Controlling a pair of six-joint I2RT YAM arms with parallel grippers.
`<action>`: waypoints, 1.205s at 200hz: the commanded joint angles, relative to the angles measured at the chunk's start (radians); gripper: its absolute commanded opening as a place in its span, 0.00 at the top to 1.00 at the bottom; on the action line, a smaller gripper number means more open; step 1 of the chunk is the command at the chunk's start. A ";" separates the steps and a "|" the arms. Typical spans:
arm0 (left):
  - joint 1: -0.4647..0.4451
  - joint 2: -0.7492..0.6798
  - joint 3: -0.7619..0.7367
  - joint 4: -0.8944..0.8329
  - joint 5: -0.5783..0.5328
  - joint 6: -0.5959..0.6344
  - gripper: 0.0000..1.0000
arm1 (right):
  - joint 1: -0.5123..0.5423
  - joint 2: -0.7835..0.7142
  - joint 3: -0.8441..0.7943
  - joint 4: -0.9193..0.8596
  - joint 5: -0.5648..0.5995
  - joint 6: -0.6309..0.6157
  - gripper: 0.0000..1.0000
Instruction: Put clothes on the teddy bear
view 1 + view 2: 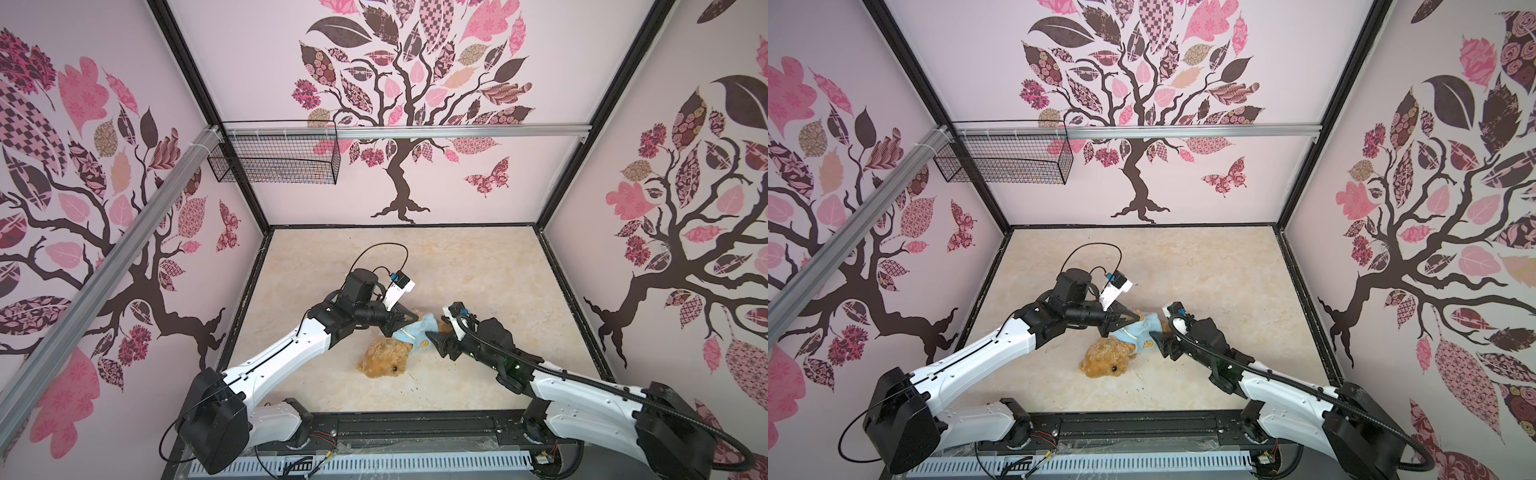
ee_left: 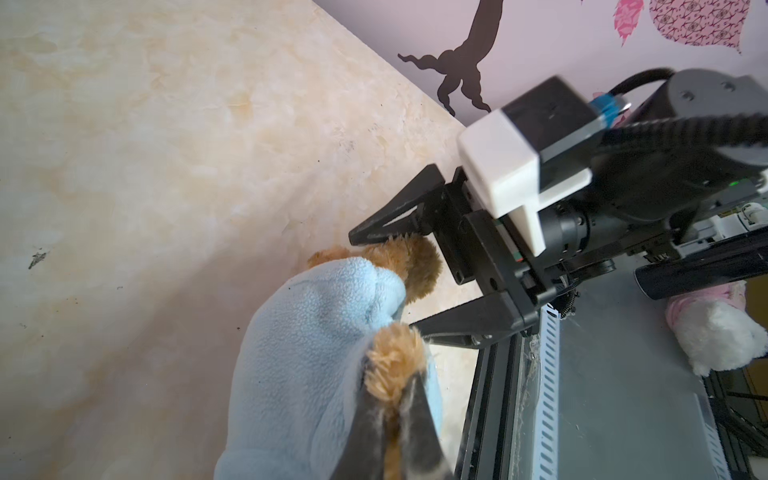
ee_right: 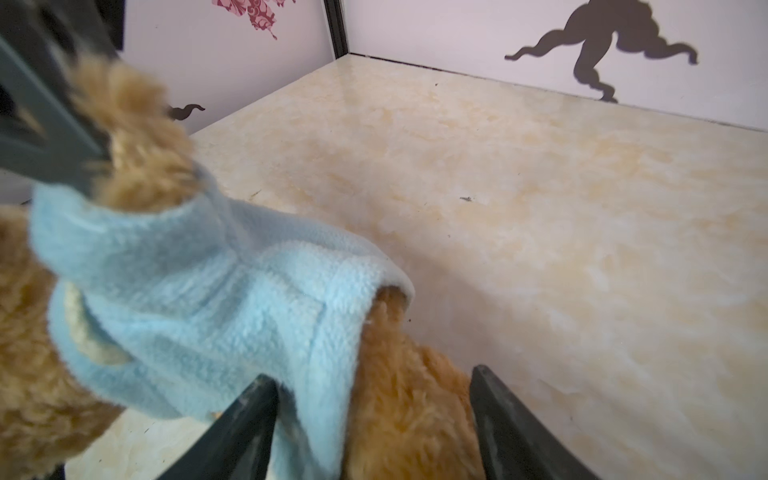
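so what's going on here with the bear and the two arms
Two robot arms are dressing a teddy bear that lies on the table. A light-blue shirt is already over its body. The left gripper is shut on a paw poking out of a sleeve, while the right gripper has its fingers open on either side of the bear's lower body at the hem.

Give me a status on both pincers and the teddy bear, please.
Left pincer shut on teddy bear, at a paw. Right pincer open astride its lower body. Lying down, blue shirt on. Nothing blocking.
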 commanded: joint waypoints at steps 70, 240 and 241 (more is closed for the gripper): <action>-0.040 0.033 -0.031 0.156 -0.041 -0.153 1.00 | 0.015 -0.129 0.081 -0.012 -0.167 -0.079 0.15; -0.072 0.002 0.013 0.330 0.060 -0.325 1.00 | 0.016 0.337 -0.090 0.378 -0.123 0.097 0.50; -0.072 0.002 0.013 0.331 0.060 -0.327 1.00 | 0.016 0.338 -0.091 0.378 -0.123 0.098 0.49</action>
